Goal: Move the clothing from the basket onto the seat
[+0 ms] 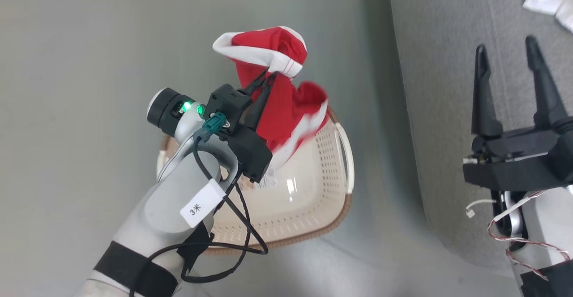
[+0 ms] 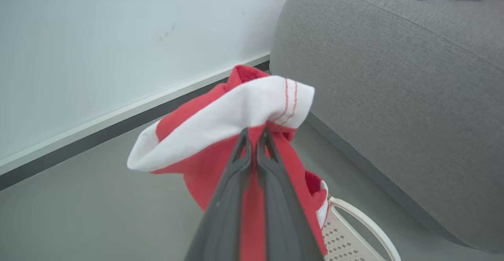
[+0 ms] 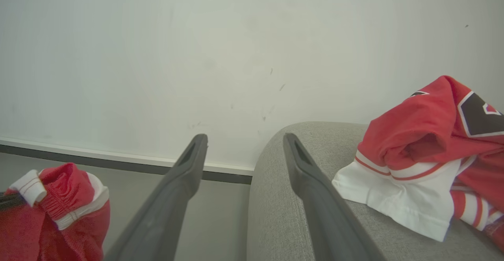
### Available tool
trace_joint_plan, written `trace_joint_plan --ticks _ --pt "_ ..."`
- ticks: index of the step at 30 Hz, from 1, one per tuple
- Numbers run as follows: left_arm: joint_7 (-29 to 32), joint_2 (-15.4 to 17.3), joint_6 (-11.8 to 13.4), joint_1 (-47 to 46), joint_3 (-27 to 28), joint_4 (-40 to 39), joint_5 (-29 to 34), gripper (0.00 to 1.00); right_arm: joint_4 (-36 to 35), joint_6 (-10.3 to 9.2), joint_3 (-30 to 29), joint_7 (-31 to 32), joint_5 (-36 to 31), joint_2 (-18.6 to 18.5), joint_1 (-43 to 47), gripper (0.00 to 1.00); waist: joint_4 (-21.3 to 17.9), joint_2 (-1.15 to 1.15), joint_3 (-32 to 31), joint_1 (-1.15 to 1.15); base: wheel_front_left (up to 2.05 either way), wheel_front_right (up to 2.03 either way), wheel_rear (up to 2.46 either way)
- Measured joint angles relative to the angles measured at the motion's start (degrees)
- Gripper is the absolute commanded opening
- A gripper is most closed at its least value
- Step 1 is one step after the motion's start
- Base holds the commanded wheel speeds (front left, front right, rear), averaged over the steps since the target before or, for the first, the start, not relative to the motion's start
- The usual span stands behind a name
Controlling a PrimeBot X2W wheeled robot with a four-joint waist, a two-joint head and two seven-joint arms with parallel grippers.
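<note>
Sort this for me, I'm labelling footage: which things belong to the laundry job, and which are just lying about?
In the job: red garment pinched in the left end effector; laundry basket; grey sofa; red jersey already on it; open right end effector.
Just lying about: floor; wall; skirting board; white tag on the left forearm.
</note>
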Motion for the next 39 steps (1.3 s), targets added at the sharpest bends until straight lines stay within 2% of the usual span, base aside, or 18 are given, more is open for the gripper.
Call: trace_joint_plan --ticks 11,21,26,39 --pt "-0.04 -0.24 0.01 1.63 2.94 -1.91 -2.32 0.00 5.19 1.57 1.66 0.03 0.64 1.53 2.49 1.00 2.11 0.00 -8.67 -0.01 0.00 0.00 0.00" --pt "-0.04 -0.16 0.02 2.43 4.09 -3.45 -2.96 0.00 10.02 4.58 4.53 0.05 0.75 1.91 3.72 1.00 3.19 0.00 -17.40 0.00 0.00 0.00 0.00" --pt "-0.04 -0.16 0.01 2.76 4.58 -3.69 -3.46 0.00 13.08 6.97 7.48 0.05 0.29 2.16 3.89 1.00 3.61 0.00 -21.72 0.00 0.00 0.00 0.00" --pt "0.03 -0.24 0.00 6.69 2.82 -5.15 -5.20 0.00 22.69 10.01 15.00 0.05 0.33 3.63 4.05 1.00 4.29 0.00 -32.30 0.00 0.00 0.00 0.00"
